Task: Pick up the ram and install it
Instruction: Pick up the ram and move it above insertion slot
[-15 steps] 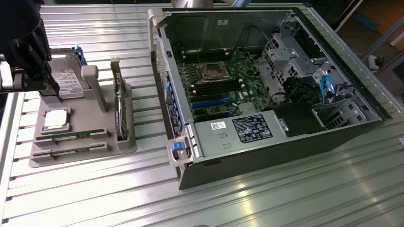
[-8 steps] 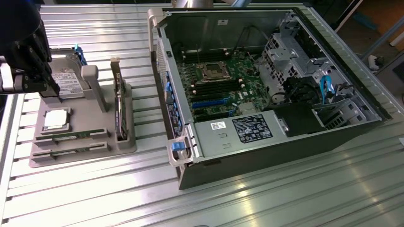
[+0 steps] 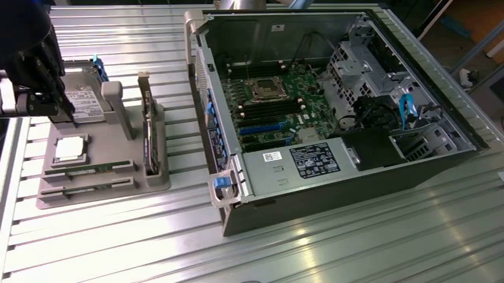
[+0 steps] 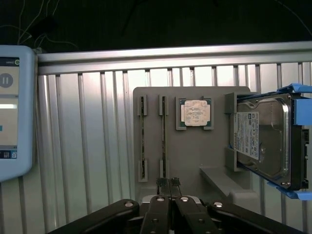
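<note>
Ahead of my tool [image 4: 168, 184], jaws together and empty, the ram [image 4: 164, 139] stood on edge in its tray [image 4: 195, 156] slot, long axis running straight away from the tips.

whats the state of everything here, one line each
black gripper fingers: shut, empty
thin green ram stick: seated in grey plastic holder slot
silver boxy hard drive: propped on edge in holder
square silver processor: lying flat in holder
black computer case: on its side, open
</note>
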